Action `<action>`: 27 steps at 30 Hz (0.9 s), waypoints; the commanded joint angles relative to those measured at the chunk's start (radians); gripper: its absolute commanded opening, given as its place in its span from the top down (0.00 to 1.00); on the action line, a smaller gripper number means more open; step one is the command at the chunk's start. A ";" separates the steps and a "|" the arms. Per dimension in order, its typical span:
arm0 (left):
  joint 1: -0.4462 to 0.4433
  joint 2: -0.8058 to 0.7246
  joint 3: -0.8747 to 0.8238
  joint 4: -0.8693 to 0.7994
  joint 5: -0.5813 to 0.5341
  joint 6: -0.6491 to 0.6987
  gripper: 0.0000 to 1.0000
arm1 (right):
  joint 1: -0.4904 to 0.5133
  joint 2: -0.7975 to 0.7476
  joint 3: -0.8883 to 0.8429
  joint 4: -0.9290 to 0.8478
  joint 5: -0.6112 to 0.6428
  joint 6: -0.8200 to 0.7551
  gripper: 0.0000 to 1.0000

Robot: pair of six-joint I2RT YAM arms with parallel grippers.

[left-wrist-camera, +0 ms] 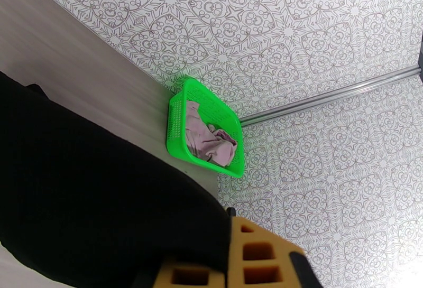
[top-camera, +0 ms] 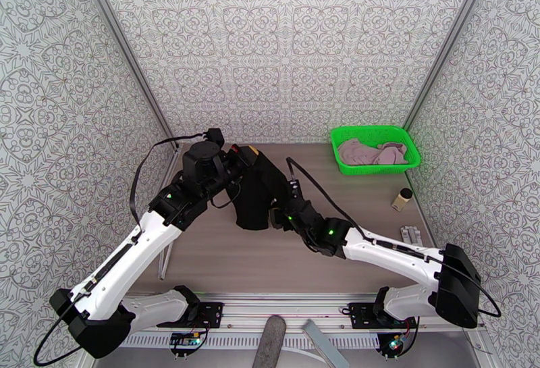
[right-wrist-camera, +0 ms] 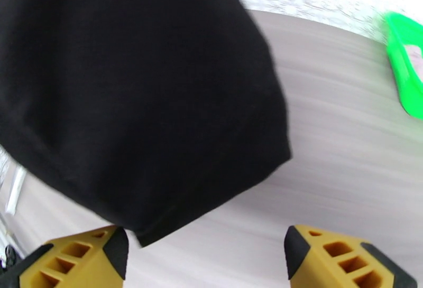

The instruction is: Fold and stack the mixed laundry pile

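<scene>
Black soft cloth garment (top-camera: 260, 187) (right-wrist-camera: 143, 83) hangs over the pale wood-grain table (top-camera: 223, 254), its lower hem just in front of the right gripper (top-camera: 278, 217) (right-wrist-camera: 206, 241). That gripper's yellow fingers (right-wrist-camera: 84, 257) stand wide apart with nothing between them, and in the right wrist view one hem corner droops just above one fingertip. Farther back, the left gripper (top-camera: 246, 154) is closed on the garment's upper edge, with cloth draped against its yellow fingers (left-wrist-camera: 259, 252). At the table's far right, well apart from both grippers, a bright green mesh plastic basket (top-camera: 371, 129) (left-wrist-camera: 177, 125) contains the crumpled dusty pink cloth garment (top-camera: 371, 153) (left-wrist-camera: 206, 138).
</scene>
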 commanded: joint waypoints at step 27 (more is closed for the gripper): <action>0.437 0.060 0.131 -0.208 0.464 0.305 1.00 | -0.298 0.130 0.612 -0.267 -0.319 -0.504 1.00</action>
